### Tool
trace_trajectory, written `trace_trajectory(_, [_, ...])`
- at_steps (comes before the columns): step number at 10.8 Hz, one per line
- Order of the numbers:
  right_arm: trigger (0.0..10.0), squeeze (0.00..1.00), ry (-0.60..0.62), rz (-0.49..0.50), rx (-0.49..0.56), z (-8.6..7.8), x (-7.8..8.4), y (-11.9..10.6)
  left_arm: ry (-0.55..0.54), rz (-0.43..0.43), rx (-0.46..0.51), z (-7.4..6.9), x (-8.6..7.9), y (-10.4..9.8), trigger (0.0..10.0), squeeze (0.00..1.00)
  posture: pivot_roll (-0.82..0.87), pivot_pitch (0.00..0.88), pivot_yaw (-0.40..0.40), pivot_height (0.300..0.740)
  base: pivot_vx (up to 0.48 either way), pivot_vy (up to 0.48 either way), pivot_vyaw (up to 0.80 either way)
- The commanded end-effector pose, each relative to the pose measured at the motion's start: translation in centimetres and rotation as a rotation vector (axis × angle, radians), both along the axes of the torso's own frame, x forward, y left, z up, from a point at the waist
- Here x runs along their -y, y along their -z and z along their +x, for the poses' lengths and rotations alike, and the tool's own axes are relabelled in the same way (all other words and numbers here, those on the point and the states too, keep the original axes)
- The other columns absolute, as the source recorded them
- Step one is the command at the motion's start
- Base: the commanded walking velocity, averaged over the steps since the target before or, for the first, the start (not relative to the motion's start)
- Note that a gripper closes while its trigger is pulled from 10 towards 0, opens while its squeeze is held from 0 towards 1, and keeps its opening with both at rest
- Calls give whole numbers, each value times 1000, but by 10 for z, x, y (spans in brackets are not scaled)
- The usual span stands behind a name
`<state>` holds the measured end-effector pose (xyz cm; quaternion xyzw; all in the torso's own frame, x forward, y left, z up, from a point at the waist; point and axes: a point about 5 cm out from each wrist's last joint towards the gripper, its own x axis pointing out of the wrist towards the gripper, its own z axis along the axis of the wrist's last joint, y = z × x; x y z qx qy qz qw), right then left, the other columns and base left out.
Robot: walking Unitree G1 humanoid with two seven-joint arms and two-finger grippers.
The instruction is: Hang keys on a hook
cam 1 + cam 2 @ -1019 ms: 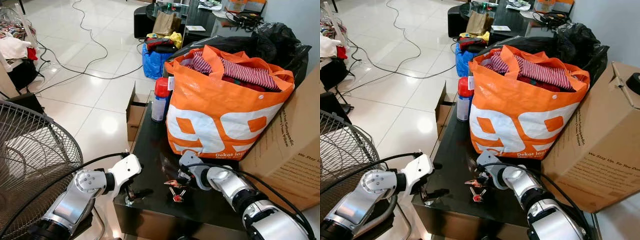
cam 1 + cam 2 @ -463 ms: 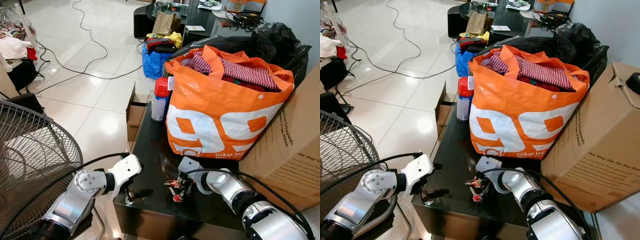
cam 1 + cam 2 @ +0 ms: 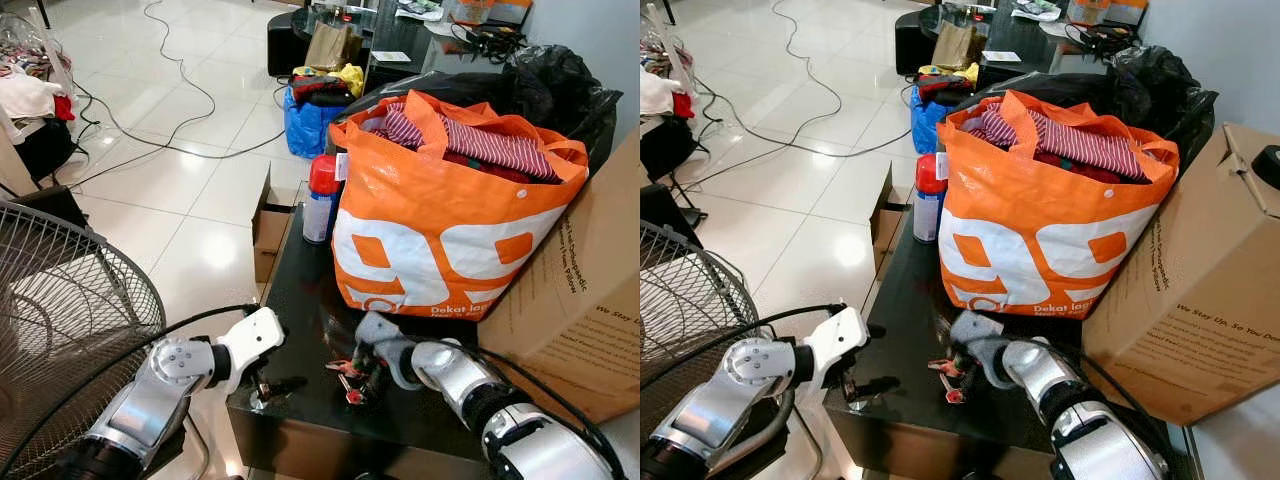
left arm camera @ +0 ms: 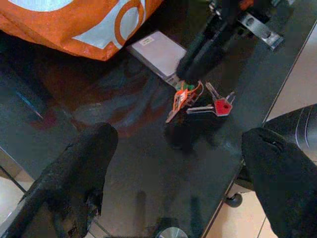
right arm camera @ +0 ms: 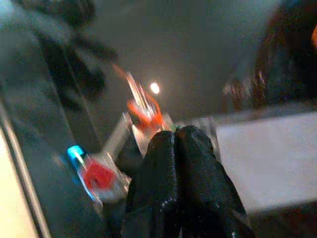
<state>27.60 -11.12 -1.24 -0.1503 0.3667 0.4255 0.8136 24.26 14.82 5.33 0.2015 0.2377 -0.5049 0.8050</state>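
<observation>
Keys (image 4: 198,101) lying on the black glossy table (image 3: 300,300), just in front of the orange bag (image 3: 450,220).
Right gripper (image 4: 187,72) is pressing down at the bunch, fingers pinched together, grip unclear; left gripper (image 4: 178,183) is hovering nearby, fingers spread wide, holding nothing.

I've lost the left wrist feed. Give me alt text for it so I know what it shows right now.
A bunch of keys with orange and red tags lies on the black glossy table, with the right gripper down at it. The left gripper's jaws stand wide open in the foreground, and an orange bag and a white card lie beyond.
</observation>
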Motion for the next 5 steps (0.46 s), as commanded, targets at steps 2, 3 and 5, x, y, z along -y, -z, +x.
trace_trajectory(2, [0,0,91,73,33,10,10,-10,22,0,12,3,5,-3,10000,243,-5,0,-108,740,0,0,0])
trace_trajectory(3, [0,0,95,70,32,9,15,-9,22,-2,12,2,6,-3,10000,247,-5,0,-108,740,0,0,0])
trace_trajectory(5, [10000,302,14,21,25,2,18,-5,24,-2,11,2,6,-3,10000,247,-9,0,-106,740,0,0,0])
